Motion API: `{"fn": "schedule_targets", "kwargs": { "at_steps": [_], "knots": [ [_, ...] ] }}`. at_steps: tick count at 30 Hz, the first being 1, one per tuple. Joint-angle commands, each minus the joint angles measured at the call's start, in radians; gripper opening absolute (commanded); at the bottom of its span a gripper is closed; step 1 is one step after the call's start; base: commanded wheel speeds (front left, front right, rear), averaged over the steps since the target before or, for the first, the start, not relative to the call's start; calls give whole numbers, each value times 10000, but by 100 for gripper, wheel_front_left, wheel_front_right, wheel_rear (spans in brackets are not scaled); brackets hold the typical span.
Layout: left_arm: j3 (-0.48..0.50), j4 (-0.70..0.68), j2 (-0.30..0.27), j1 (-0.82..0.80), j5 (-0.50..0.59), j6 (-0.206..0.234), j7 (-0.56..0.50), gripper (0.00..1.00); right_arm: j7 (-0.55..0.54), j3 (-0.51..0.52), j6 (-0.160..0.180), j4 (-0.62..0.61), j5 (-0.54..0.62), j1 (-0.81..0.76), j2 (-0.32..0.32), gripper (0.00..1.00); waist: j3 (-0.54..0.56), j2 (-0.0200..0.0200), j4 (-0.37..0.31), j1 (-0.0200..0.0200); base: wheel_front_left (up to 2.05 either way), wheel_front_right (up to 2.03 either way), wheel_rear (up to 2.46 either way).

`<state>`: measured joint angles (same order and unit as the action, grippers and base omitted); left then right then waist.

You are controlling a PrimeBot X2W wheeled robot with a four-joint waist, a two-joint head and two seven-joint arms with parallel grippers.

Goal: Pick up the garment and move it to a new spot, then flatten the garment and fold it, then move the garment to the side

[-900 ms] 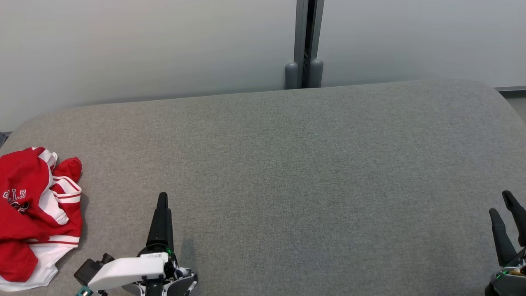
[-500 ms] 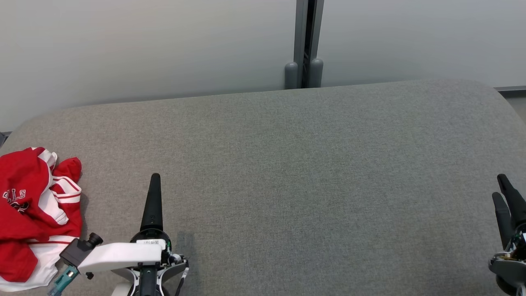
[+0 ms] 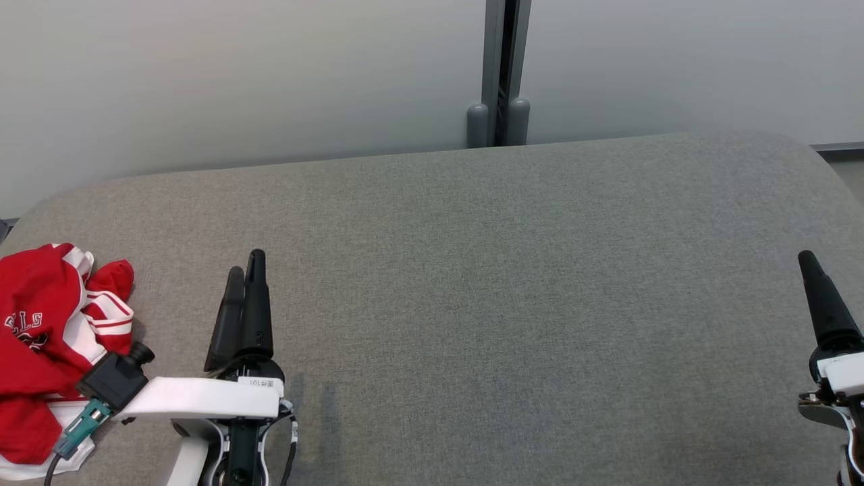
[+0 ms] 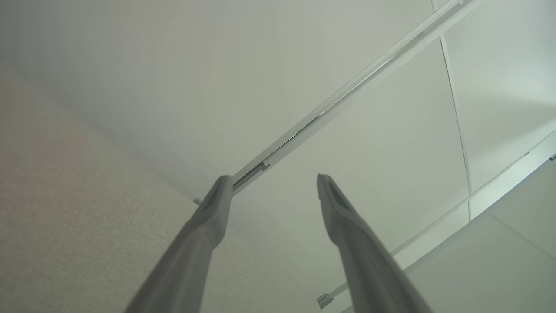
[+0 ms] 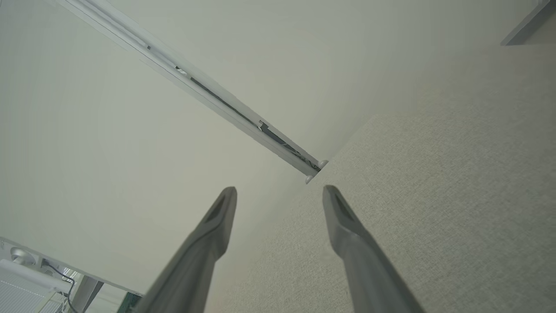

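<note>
Left wrist view: left gripper (image 4: 273, 179), fingers spread apart, empty. Right gripper (image 5: 280, 191), likewise spread, empty. Red-and-white garment (image 3: 40, 337), crumpled, at nine o'clock of left gripper, untouched, on grey padded surface (image 3: 506, 270).

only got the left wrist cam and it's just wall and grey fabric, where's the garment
observer: the red and white garment lies crumpled at the left end of the grey surface, left of the left gripper
operator: is the gripper touching it
observer: no, bare fabric shows between its fingers and the garment
operator: and the right arm
observer: the right gripper is at the surface's far right, open and empty
</note>
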<state>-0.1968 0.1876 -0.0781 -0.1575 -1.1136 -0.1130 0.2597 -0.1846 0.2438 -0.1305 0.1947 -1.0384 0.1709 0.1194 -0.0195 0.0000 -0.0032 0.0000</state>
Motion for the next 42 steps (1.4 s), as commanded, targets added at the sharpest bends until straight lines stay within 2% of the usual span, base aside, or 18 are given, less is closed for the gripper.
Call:
{"fn": "schedule_targets", "kwargs": {
  "at_steps": [1,9,19,42],
  "knots": [
    [89,-263,-99,-371,590,66,21,100,215,-201,-2,-299,592,272,249,100,8,0,-3,0,0,0,0],
    [87,-554,-341,-294,2305,328,22,100,763,-803,-3,-595,2397,301,434,100,33,0,-26,0,0,0,0],
    [26,-690,-636,-247,4145,697,-96,100,1389,-1253,-3,-816,4242,286,335,100,24,0,-44,0,0,0,0],
    [341,-197,-894,-23,6491,1240,-886,100,2566,-2066,-2,-346,6940,-79,42,100,63,0,-95,0,0,0,0]
  ]
}}
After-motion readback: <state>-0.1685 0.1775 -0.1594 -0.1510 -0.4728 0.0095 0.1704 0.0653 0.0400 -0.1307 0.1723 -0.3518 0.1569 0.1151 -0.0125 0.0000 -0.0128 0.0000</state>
